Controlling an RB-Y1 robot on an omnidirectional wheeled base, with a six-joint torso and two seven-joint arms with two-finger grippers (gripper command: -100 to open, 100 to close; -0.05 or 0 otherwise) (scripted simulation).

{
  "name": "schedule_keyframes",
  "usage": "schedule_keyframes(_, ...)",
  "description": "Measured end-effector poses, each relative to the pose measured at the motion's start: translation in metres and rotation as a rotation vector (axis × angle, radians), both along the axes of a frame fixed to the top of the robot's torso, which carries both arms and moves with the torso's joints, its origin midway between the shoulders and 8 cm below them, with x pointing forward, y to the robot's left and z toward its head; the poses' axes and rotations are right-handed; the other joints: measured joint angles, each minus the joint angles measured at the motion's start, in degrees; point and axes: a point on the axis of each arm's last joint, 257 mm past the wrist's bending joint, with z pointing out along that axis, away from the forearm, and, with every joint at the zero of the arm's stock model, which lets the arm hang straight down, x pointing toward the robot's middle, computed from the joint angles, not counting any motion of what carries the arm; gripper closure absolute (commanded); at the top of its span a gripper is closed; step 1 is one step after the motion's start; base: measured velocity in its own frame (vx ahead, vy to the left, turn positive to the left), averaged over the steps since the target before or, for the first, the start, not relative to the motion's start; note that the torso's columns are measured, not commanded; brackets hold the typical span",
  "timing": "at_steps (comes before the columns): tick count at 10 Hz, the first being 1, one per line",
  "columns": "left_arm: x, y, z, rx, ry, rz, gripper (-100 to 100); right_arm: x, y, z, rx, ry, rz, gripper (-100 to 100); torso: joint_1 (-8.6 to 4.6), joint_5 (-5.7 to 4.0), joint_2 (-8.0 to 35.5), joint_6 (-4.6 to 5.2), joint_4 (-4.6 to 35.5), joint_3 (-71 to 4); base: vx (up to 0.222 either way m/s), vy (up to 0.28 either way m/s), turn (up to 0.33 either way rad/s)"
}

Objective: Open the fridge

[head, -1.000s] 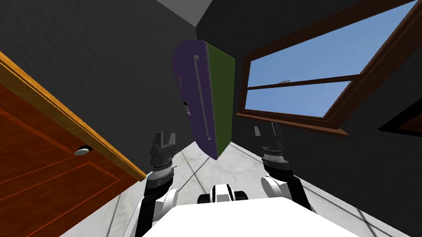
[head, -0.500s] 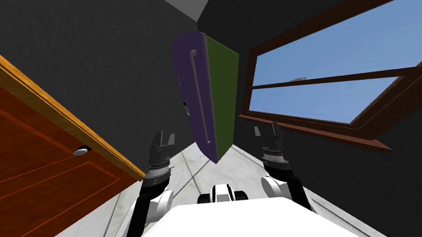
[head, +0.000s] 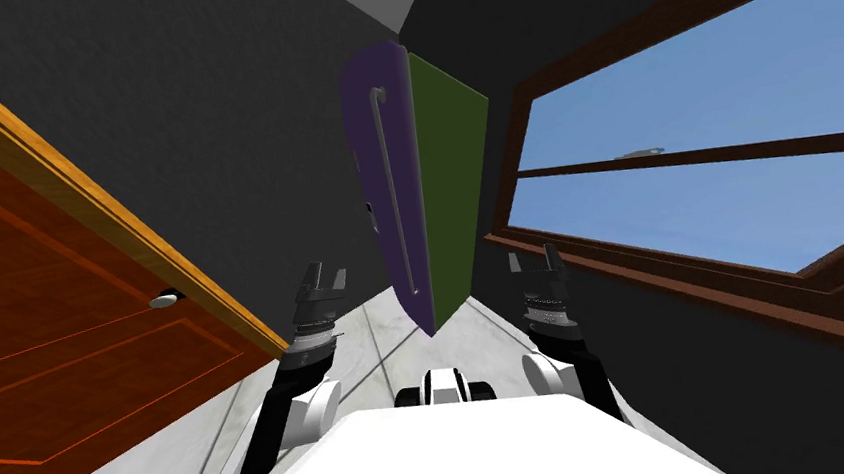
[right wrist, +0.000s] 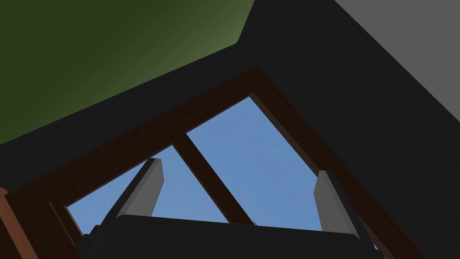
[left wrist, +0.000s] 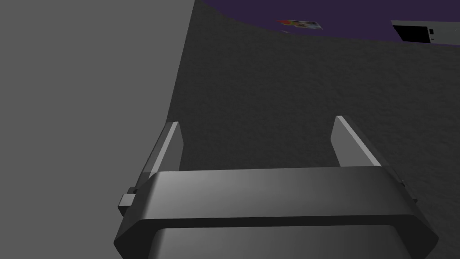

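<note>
- Head view: a tall fridge with a purple front and a dark green side stands upright in the far corner on the pale marbled floor. Its front lies flush with the body.
- A long thin grey bar handle runs down the purple front, nearer the edge that meets the green side.
- The left gripper is raised, near and left of the fridge, well apart from it. In the left wrist view its fingers stand apart, and a small grey panel shows on the purple front beyond.
- The right gripper is raised to the fridge's right, also well apart. Its fingers stand apart.
- An orange-brown wooden door is at left and a brown-framed window at right.
</note>
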Motion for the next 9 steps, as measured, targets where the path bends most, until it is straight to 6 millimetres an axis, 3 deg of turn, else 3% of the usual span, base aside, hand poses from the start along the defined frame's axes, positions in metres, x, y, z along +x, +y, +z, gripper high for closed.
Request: schedule_keyframes(9,0.016,0.038,-0.019,-0.131,0.131,0.026,-100,0.0,0.0,0.0,0.0,0.0,0.0,0,-0.01,0.0,0.2,-0.01,0.1,0.1,0.152,-0.151,0.134)
